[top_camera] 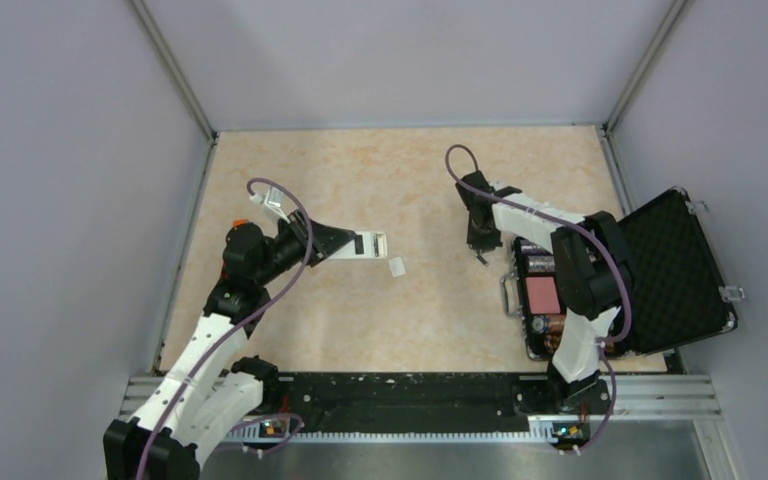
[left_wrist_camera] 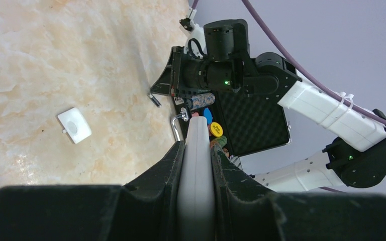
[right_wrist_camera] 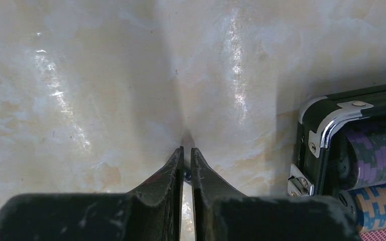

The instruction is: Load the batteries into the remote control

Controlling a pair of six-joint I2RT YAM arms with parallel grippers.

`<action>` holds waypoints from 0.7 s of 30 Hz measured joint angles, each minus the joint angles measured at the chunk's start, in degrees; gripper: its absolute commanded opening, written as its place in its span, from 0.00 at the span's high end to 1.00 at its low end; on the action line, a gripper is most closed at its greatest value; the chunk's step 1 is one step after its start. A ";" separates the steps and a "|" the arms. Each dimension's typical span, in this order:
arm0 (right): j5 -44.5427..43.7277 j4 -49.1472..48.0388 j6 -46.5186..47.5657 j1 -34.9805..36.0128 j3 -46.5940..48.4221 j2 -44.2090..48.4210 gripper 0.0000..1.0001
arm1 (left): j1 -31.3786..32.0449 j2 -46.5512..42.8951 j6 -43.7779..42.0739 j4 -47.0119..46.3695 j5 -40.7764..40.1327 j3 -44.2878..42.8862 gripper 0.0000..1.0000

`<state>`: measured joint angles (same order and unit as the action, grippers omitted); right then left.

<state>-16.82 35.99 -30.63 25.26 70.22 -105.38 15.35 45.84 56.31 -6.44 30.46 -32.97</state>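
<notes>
My left gripper (top_camera: 343, 241) is shut on the white remote control (top_camera: 368, 244) and holds it level above the table, dark recess facing up. In the left wrist view the remote (left_wrist_camera: 197, 150) is clamped edge-on between the fingers (left_wrist_camera: 173, 160). My right gripper (top_camera: 480, 248) hangs point-down left of the case, shut on a thin dark battery (left_wrist_camera: 154, 99) that pokes out below its tips. In the right wrist view the battery (right_wrist_camera: 186, 174) shows only as a dark speck between the near-closed jaws. I see no second battery.
A small white square cover (top_camera: 397, 266) lies on the table just right of the remote; it also shows in the left wrist view (left_wrist_camera: 74, 125). An open black case (top_camera: 680, 270) at the right holds striped chip rolls (right_wrist_camera: 377, 145) and a pink card deck (top_camera: 542, 295).
</notes>
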 measured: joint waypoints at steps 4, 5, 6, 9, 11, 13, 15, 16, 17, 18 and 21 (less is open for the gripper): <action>-0.07 0.00 0.22 0.00 0.00 -1.20 0.92 | -0.07 0.00 0.11 0.00 -0.02 0.00 1.00; -0.02 0.02 0.52 0.00 0.00 -1.20 0.92 | -0.11 -0.02 0.11 0.00 -0.02 0.00 1.00; 0.15 -0.09 0.96 0.00 -0.02 -1.20 0.92 | -0.13 -0.02 0.13 0.00 -0.02 0.00 1.00; 1.33 -0.42 3.02 -0.07 -0.15 -1.20 0.92 | -0.24 -0.07 0.33 -0.02 -0.02 0.02 1.00; 2.36 -1.25 4.66 -0.07 -0.87 -0.72 0.92 | -0.28 -0.11 0.52 -0.20 0.07 0.02 1.00; 4.20 -2.14 6.45 -0.07 -2.21 0.31 0.92 | -0.33 -0.11 0.57 -0.66 0.17 0.02 1.00; 6.21 -2.58 8.24 -0.07 -3.63 1.44 0.92 | -0.33 -0.11 0.57 -1.11 0.17 0.07 1.00; 7.32 -2.67 9.16 -0.07 -4.44 2.05 0.93 | -0.33 -0.11 0.59 -1.25 0.17 0.09 1.00; 8.15 -2.71 9.77 -0.07 -5.07 2.58 0.93 | -0.33 -0.11 0.59 -1.31 0.17 0.09 1.00; 9.09 -2.73 10.54 -0.07 -5.79 3.17 0.94 | -0.33 -0.11 0.63 -1.38 0.17 0.09 1.00; 10.73 -2.21 11.69 -0.04 -7.28 4.55 0.95 | -0.33 -0.11 0.74 -1.73 0.17 0.24 1.00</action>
<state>-6.09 33.78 -18.94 25.21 62.94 -100.84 15.03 45.74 57.06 -8.16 30.63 -32.73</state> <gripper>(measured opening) 0.066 0.271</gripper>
